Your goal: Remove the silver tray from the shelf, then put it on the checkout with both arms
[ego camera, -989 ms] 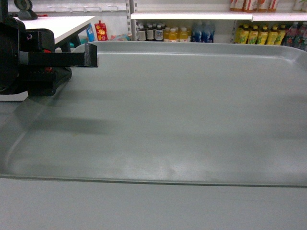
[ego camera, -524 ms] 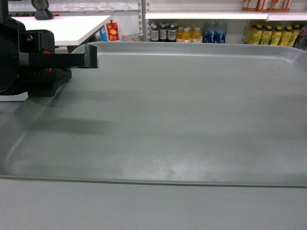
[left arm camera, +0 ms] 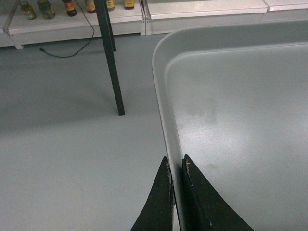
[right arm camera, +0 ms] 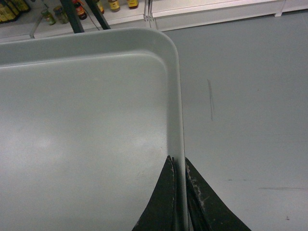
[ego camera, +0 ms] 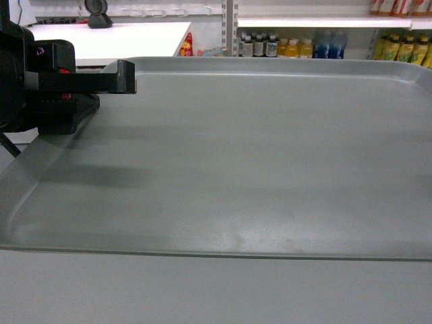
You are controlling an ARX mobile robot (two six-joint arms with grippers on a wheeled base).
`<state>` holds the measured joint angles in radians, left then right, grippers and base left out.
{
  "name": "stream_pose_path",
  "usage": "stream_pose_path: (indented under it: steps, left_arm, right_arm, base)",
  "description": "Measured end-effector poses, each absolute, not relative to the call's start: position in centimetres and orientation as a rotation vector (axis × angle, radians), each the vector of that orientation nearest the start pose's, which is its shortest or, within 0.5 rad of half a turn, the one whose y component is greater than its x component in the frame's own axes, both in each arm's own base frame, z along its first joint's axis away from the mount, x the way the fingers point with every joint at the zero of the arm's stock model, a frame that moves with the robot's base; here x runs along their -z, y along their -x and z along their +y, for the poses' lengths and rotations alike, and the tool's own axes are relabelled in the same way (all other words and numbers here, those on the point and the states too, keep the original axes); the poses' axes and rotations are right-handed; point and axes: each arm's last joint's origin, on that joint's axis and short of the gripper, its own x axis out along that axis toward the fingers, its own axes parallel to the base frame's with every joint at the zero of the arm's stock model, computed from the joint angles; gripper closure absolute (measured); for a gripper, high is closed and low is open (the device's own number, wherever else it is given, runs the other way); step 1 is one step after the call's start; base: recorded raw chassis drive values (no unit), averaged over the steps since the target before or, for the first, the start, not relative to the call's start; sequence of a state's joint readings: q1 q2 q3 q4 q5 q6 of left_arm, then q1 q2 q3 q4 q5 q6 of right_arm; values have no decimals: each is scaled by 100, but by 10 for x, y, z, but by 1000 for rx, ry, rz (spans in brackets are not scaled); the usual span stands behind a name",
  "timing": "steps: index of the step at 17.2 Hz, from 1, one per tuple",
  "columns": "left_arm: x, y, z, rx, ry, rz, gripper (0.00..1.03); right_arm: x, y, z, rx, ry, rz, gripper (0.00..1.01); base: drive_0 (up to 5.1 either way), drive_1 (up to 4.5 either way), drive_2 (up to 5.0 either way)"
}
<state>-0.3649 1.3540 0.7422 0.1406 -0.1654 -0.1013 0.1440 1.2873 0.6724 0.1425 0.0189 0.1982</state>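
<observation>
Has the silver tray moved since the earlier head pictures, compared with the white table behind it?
Yes. The white table and bottles slid rightward behind the silver tray, so the tray, carried with the robot, has swung left.

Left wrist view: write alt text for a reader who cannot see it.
Two black fingers of the left gripper pinch the raised rim of the silver tray, which fills the right side of the picture. Grey floor lies below on the left, with a dark table leg and low shelves of bottles beyond.
</observation>
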Motion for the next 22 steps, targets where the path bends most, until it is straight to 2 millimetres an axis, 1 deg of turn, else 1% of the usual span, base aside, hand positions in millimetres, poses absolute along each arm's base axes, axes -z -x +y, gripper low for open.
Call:
stream_pose_path:
  steps: [22]
  left_arm:
    - [-226, -267, -97, 172, -25, 464, 99]
  right_arm:
    - [-220, -264, 38, -75, -155, 486, 98]
  base:
    - [-502, 234, 234]
